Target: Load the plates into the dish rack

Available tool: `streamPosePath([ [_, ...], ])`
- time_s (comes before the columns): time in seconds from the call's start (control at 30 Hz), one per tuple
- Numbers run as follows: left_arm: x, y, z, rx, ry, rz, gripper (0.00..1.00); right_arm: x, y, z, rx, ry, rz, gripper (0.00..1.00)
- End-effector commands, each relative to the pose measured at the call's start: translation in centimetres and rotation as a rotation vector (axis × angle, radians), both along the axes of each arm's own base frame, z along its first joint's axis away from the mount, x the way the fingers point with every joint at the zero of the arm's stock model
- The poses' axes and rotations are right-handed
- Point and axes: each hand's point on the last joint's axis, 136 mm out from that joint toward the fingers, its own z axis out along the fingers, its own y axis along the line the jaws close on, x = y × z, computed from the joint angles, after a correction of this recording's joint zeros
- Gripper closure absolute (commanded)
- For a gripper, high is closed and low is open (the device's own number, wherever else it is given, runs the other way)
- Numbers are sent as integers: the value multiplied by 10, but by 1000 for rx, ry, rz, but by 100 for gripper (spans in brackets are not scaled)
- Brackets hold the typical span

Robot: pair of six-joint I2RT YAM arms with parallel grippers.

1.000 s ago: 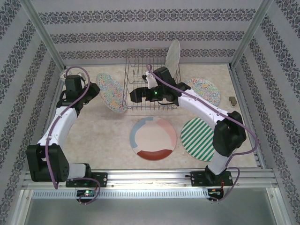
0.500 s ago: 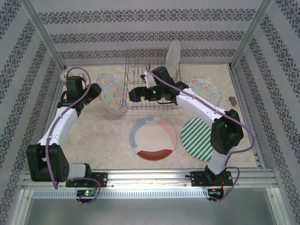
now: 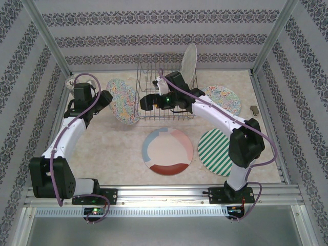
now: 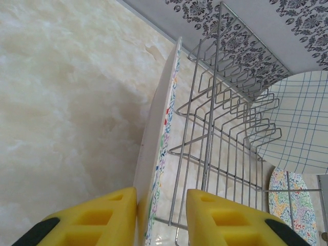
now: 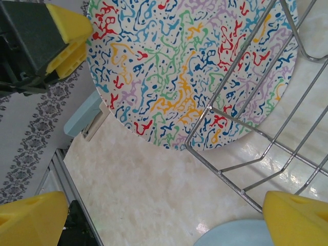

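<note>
nearest the arm bases, the cream plate with coloured rim blocks (image 3: 167,151) and the striped plate (image 3: 218,151) lie flat on the table (image 3: 102,148), well apart from both grippers. further in, the left gripper (image 4: 161,197) sits at the outer rim of a floral plate (image 5: 184,72). this plate stands on edge on the table, just outside the left wall of the dish rack (image 3: 152,77), patterned face toward the wires. the plate's edge runs near to far, roughly parallel to that wall, and the rack lies directly to the gripper's right. judgement: the coming move is a lift and a short carry rightward over the wall, and the left arm is the nearer one for it. the left fingers are parted astride the rim. one pad lies against the plain back and the other stands off the patterned face with a visible gap, so the plate is not clamped. it appears to lean back on the first pad. the right gripper (image 3: 145,102) hovers at the rack's near-left corner, fingers spread wide, holding nothing. beyond, a second floral plate (image 3: 223,99) lies flat to the right of the rack. the checked plate (image 3: 189,61) stands upright at the rack's far right end.
</note>
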Motion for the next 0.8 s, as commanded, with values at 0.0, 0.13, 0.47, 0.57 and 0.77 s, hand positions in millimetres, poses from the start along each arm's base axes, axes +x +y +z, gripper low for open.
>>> streamPosePath([
  [0.0, 5, -10, -3, -9, -13, -28, 72, -1, 7, 5, 13, -8, 34, 2],
  [0.13, 6, -11, -8, -2, -2, -29, 78, -1, 7, 4, 12, -5, 36, 2],
  [0.47, 4, -7, -6, 25, -1, -17, 96, 1, 8, 1, 15, 2, 39, 2],
  [0.57, 3, -5, -3, 40, -5, -15, 98, 1, 8, 1, 14, 2, 38, 2],
  [0.77, -3, 1, 11, 96, -20, -7, 100, 0, 8, 2, 15, 4, 35, 2],
])
